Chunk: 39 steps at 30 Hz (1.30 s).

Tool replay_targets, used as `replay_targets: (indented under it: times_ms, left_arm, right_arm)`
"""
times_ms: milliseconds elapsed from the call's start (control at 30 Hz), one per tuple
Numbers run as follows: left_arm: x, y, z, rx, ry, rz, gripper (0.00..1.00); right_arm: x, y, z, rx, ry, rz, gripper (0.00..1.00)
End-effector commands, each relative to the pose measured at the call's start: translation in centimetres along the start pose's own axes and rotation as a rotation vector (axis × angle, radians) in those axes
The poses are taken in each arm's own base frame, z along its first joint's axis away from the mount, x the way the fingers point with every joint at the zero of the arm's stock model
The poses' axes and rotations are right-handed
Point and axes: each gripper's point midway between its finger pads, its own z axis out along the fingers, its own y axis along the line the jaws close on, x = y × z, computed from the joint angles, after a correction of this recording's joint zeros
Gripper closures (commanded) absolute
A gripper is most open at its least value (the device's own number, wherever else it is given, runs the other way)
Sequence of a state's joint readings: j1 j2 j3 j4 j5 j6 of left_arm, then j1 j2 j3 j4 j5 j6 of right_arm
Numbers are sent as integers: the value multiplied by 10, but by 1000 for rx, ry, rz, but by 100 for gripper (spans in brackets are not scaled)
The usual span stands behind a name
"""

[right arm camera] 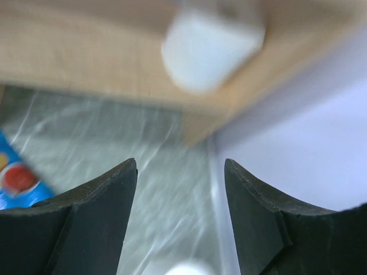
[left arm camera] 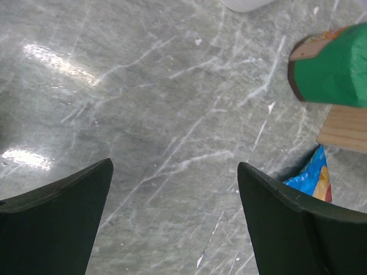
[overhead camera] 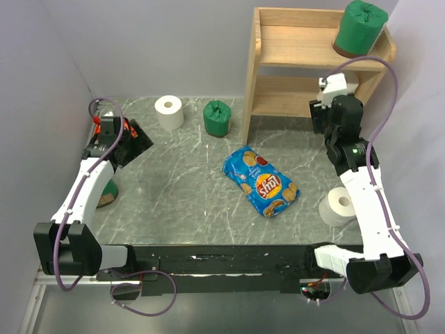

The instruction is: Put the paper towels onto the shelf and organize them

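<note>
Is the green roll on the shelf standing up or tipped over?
Standing up. The green roll rests on its brown base on the shelf, gathered top facing up.

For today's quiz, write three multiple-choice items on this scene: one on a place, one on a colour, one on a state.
1. The green roll on the shelf stands on: A the top tier; B the lower tier; C a side panel.
2. The chip bag is mainly: A red; B blue; C white.
3. The left gripper is: A shut on a roll; B open and empty; C shut on the bag.
Answers: A, it sits at the top tier's right end; B, blue wrapper; B, only bare table shows between its fingers.
</note>
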<state>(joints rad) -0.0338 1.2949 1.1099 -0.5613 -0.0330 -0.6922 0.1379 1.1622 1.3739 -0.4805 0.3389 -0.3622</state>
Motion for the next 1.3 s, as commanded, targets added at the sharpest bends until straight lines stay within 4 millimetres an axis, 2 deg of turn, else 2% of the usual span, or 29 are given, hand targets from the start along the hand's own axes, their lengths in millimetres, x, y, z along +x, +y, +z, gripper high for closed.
replay_targets:
  times_ms: [0,67,167,300,333,367,567,667,1000,1267]
  left_arm:
    - [-6,-21,-14,64,-52,48,4]
    - [-4,-23,-15,69,-47,59,4]
    - [0,-26,-15,67,-35,70,4]
    - [8,-34,-15,88,-20,88,4]
    - [9,-35,-15,90,-16,88,4]
    - [11,-36,-15,96,-10,92,4]
    - [23,-42,-9,105,30,110,4]
    - [27,-44,-8,95,28,125,4]
    - [24,-44,-13,79,-5,145,4]
    - [26,-44,-9,71,8,150,4]
  right_arm:
    - [81,9,-22,99,346,233,31]
    - [116,11,-30,155,469,278,30]
    - [152,16,-38,188,581,348,30]
    - [191,13,-52,252,673,453,31]
    - [196,20,-54,220,681,491,31]
    - [211,24,-56,222,714,518,30]
    - [261,32,-66,226,836,629,29]
    - [274,31,-66,253,848,681,29]
    - [288,28,-56,242,856,679,27]
    - [286,21,-44,214,832,645,25]
